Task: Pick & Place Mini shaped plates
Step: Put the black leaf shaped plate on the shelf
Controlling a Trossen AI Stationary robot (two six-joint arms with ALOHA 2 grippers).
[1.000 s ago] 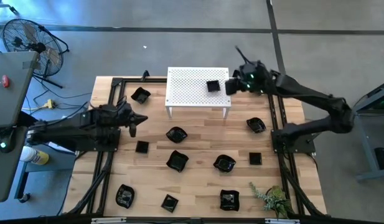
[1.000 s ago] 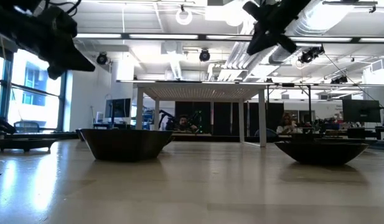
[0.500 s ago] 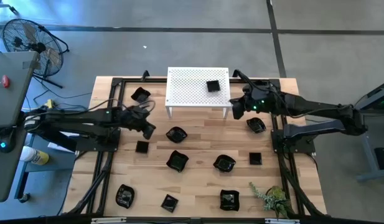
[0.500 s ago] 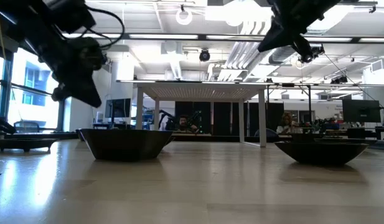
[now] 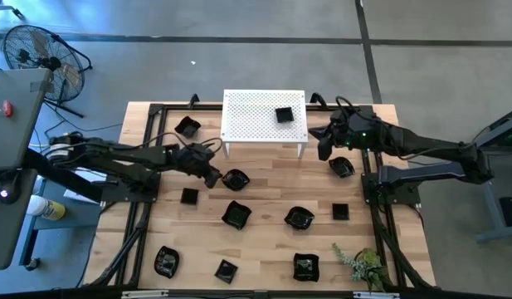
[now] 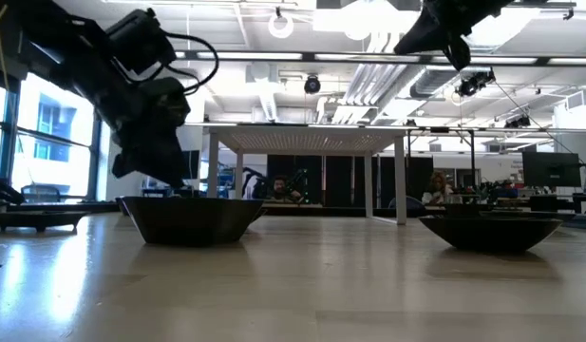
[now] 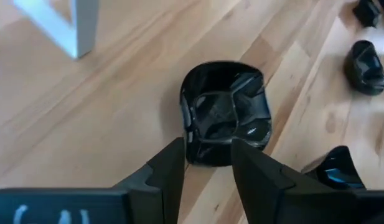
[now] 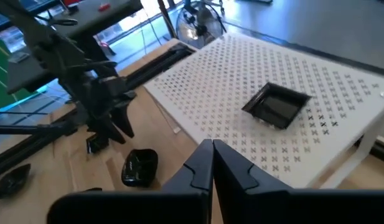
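Several small glossy black mini shaped plates lie scattered on the wooden table (image 5: 264, 241). My left gripper (image 5: 212, 177) is open and low over the table. In the left wrist view its fingers stand on either side of the near rim of a wavy-edged plate (image 7: 224, 112), which rests flat on the wood in front of the white perforated stand (image 5: 264, 116); whether they touch it I cannot tell. A square plate (image 5: 284, 114) sits on the stand's top. My right gripper (image 5: 324, 148) is shut and empty, raised off the stand's near right corner.
Other black plates lie at the far left (image 5: 187, 126), the right (image 5: 341, 167), mid table (image 5: 236, 214) (image 5: 299, 218) and along the near edge (image 5: 166, 260) (image 5: 304, 267). A small green plant (image 5: 359, 264) sits near right. Black frame rails run down both table sides.
My left gripper has reached toward the table's right and near edge, and down to the wavy plate in front of the stand. My right gripper has drawn back from the stand's right edge toward the near edge. No plate has moved.
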